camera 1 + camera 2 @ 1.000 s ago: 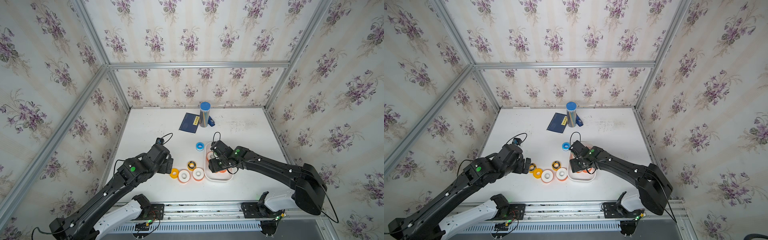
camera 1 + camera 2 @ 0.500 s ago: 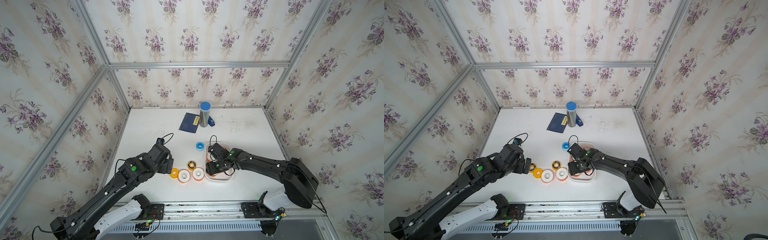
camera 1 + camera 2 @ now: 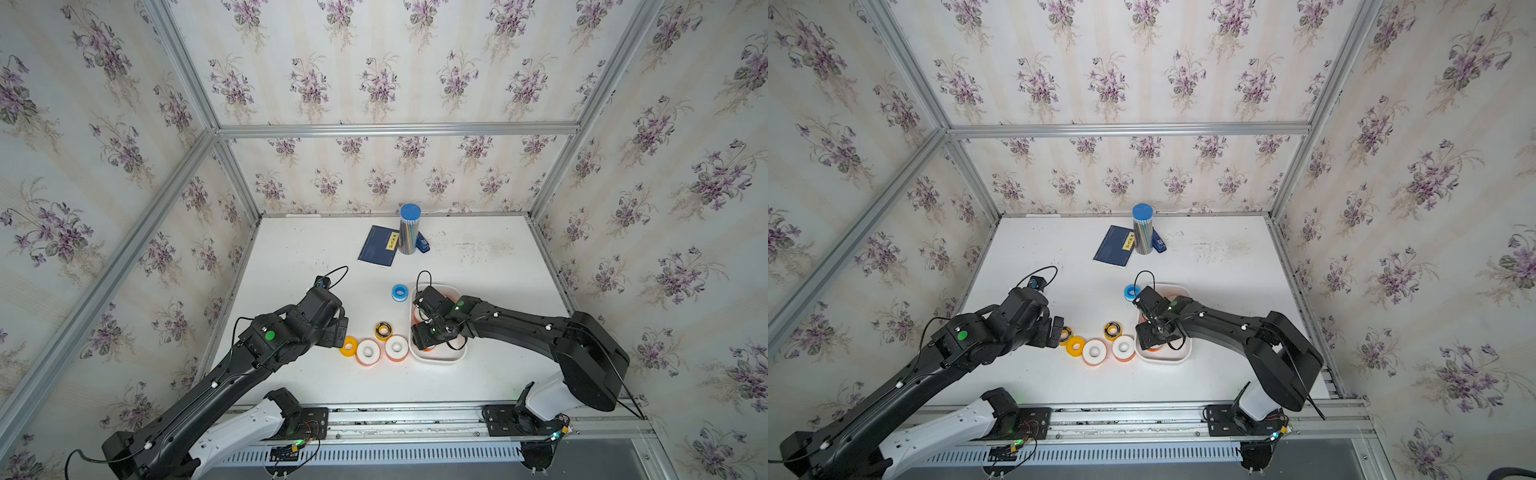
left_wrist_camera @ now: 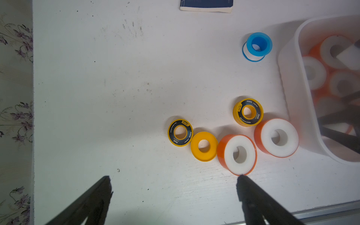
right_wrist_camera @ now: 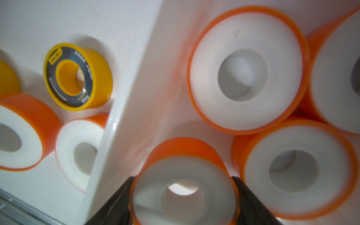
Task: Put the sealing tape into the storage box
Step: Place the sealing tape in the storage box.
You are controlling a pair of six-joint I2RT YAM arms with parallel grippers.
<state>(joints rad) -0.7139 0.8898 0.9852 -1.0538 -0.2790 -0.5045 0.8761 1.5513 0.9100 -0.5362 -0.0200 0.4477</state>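
Right pincer (image 5: 183, 178) grips a round white-and-orange tape roll (image 5: 181, 150) inside the shallow white plastic box (image 3: 442, 360), lower middle in a top view; left pincer (image 4: 173, 176) is wide open.

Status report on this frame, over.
Left claw open, empty. Right claw shut on orange-rimmed white tape roll inside shallow white plastic storage box. Six rolls outside. Nothing in the way.

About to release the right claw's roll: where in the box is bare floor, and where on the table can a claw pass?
Storage box: bare floor between the wall facing the five clustered rolls and three packed orange-rimmed rolls. Table: open from the notebook to that cluster, bar the blue roll; crowded beside the box.
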